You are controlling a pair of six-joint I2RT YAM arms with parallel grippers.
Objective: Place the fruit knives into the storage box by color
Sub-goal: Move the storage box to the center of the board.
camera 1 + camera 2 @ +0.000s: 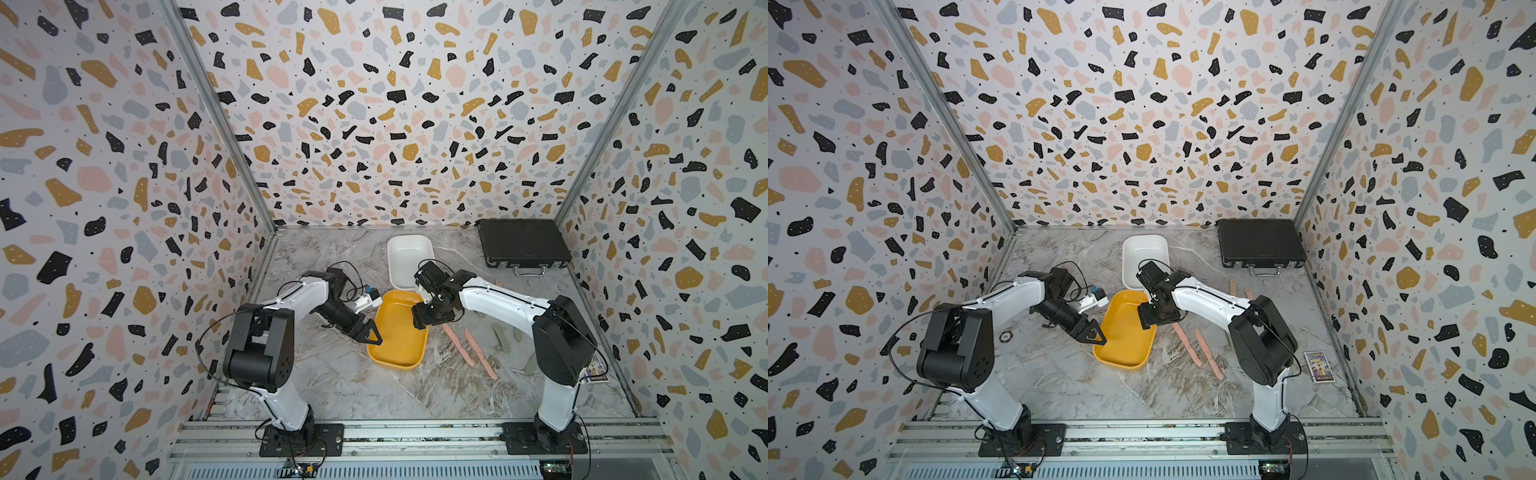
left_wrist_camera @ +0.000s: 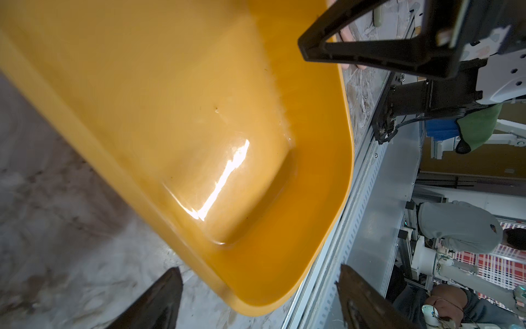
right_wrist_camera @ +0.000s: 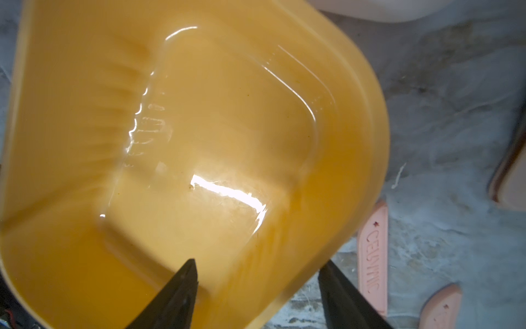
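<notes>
Left hand and right hand, both apart, seemingly straddle yellow tray rims; pink fruit knives lie beside the right.

White arms, black joints (bolted bases)

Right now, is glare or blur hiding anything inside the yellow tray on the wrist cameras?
Left wrist view: a bright glare streak on the yellow tray floor, near rim blurred, nothing seen inside. Right wrist view: a similar glare patch, tray also bare; the pink knife beside it is sharp enough to read its lettering. In both top views: even light, no glare.
</notes>
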